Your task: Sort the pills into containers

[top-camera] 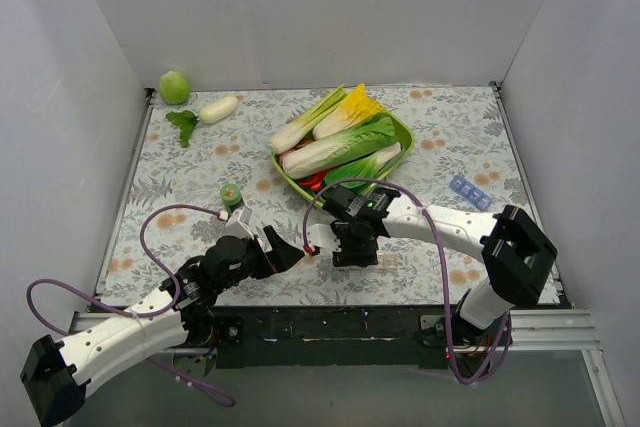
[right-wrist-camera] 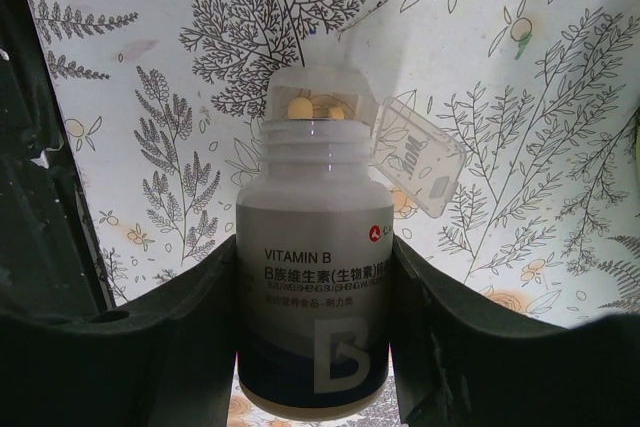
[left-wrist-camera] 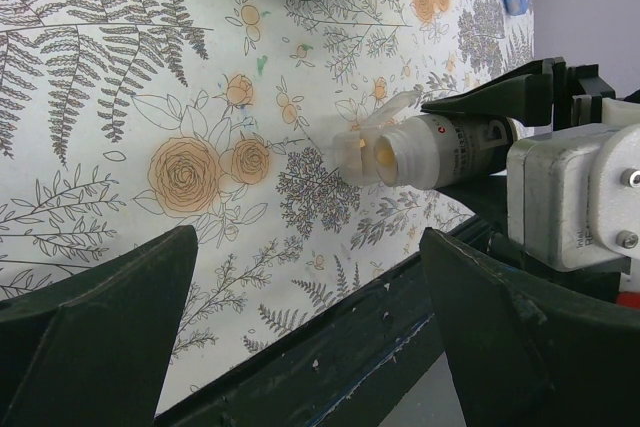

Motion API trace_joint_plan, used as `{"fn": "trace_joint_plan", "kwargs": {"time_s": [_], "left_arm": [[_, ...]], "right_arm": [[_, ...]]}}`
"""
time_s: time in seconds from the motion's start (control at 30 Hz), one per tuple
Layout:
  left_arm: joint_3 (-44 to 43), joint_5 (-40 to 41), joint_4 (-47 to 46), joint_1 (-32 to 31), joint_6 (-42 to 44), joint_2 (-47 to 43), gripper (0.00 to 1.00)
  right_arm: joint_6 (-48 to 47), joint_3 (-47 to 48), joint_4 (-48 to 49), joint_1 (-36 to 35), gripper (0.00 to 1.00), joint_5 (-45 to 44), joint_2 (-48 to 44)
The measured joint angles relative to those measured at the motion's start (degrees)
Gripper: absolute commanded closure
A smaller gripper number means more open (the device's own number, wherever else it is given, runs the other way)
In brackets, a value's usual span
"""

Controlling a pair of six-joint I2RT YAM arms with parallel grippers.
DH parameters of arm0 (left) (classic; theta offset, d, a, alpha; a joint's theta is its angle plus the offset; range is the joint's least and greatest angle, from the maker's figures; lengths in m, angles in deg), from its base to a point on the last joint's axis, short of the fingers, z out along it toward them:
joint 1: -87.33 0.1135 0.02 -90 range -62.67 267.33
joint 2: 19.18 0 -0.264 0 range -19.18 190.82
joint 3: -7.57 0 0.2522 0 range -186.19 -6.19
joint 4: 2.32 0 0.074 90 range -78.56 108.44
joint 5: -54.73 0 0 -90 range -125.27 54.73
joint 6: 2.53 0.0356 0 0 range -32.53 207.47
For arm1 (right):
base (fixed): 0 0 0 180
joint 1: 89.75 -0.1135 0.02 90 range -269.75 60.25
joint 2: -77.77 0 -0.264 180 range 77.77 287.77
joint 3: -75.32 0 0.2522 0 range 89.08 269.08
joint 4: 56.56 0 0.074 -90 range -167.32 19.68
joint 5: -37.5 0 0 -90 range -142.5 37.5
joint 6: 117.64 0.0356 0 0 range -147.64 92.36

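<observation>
Pills, pale yellow and round, sat at the mouth of a white vitamin B bottle, and the right hand was clamped on that bottle's body, one finger pressed to each side. The flip lid of a clear pill box at the bottle's mouth hung open on its hinge beside the neck. In the left wrist view the bottle lay close to level, its open mouth low over the flowered surface and turned toward the left hand. That hand had its fingers spread wide apart with nothing between them. From above, the left hand was just beside the right hand, both near the front edge of the surface. The other containers, a short pale bluish strip of small compartments, lay well apart from both hands, out toward the right side of the surface. Just behind the right hand stood a green bowl heaped with leafy vegetables. A small green can stood behind the left hand. At the far left corner rested a round green fruit and a white radish.
</observation>
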Motion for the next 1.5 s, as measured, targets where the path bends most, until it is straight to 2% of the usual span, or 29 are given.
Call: {"fn": "trace_joint_plan", "kwargs": {"time_s": [0.67,0.93,1.13,1.27,1.4,1.5], "left_arm": [[0.0,-0.4,0.1,0.0,0.0,-1.6,0.03],[-3.1,-0.2,3.7,0.0,0.6,-4.1,0.02],[-11.7,3.0,12.3,0.0,2.7,-6.4,0.02],[-20.0,8.4,20.9,0.0,3.1,-7.1,0.02],[-28.6,15.0,31.0,0.0,1.3,-3.8,0.02],[-31.2,17.1,35.0,0.0,0.6,1.6,0.02]], "right_arm": [[0.0,-0.1,0.1,0.0,0.99,0.5,-1.2],[0.2,-3.5,1.3,2.4,0.99,4.1,-9.9],[0.5,-8.8,4.3,6.3,0.99,11.0,-20.7],[1.5,-16.9,12.7,8.0,0.99,16.3,-33.5],[6.3,-28.0,28.2,8.0,0.98,21.2,-48.1],[12.7,-34.0,41.8,8.1,0.96,23.2,-53.7]]}}
